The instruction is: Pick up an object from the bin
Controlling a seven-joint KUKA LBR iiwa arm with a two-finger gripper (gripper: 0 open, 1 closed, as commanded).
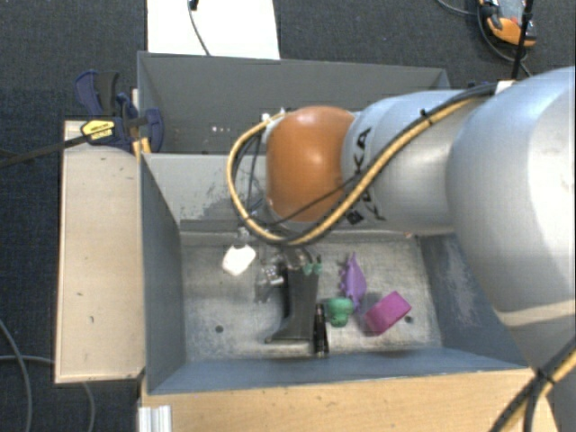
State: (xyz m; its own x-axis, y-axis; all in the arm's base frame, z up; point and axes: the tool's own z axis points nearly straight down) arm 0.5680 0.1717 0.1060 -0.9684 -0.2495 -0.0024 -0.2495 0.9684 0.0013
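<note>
Gripper (304, 329): low in the bin (162, 268), near middle; its opening cannot be told.
Green lump (339, 310): just right of it.
Magenta block (387, 313): farther right.

Grey metal bin (162, 268) occupies the centre of the frame. The arm (468, 178) enters from the right, with its orange wrist cover (306, 160) above the bin's rear wall and a yellowish cable (236, 187) looped around the cover. The pincer (300, 331) is down at the bin floor, lower centre. A small green rounded object (338, 310) lies just right of it; contact cannot be determined. Further right is a magenta block (387, 313), with a purple piece (352, 277) above the green object. A small white object (238, 260) lies upper left of the pincer, apart from it.
</note>
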